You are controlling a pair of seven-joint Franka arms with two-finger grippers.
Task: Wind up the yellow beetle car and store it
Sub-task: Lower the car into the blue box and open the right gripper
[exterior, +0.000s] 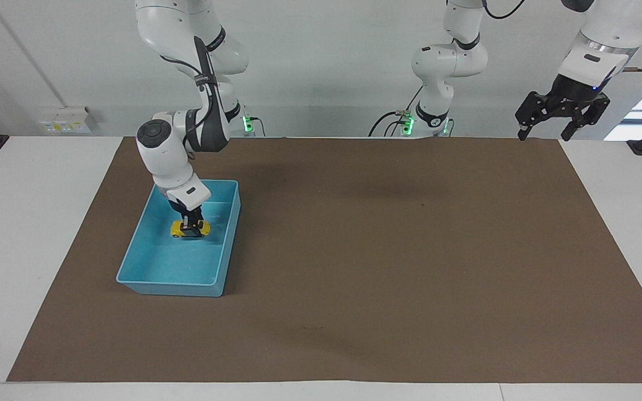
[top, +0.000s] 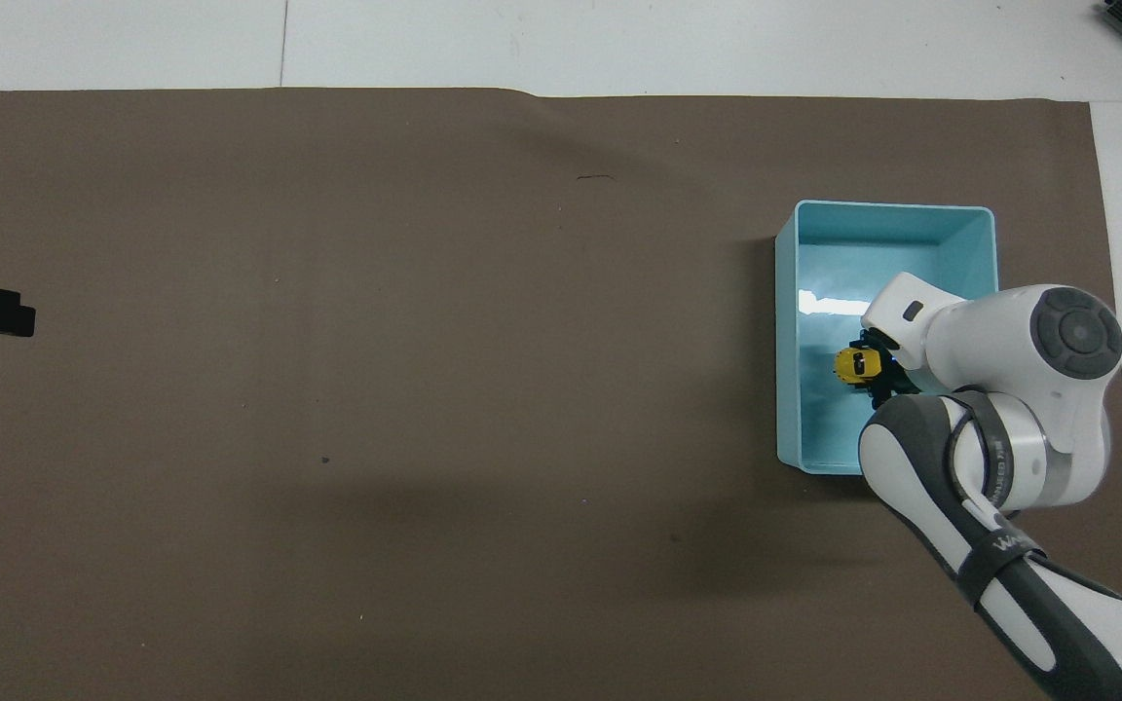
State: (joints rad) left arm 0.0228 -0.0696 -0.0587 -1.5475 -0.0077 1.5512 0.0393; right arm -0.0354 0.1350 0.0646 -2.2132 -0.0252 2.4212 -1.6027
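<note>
In the facing view, the bin point(exterior: 131, 266) sits on the mat point(exterior: 388, 250) at the frame's left of centre, toward the right arm's end of the table point(exterior: 25, 234). The yellow beetle car point(exterior: 190, 229) is inside the bin, in its upper half. The right gripper point(exterior: 191, 225) reaches down into the bin, closed on the car. The left gripper point(exterior: 544, 132) hangs at the upper right, over the mat's corner.
</note>
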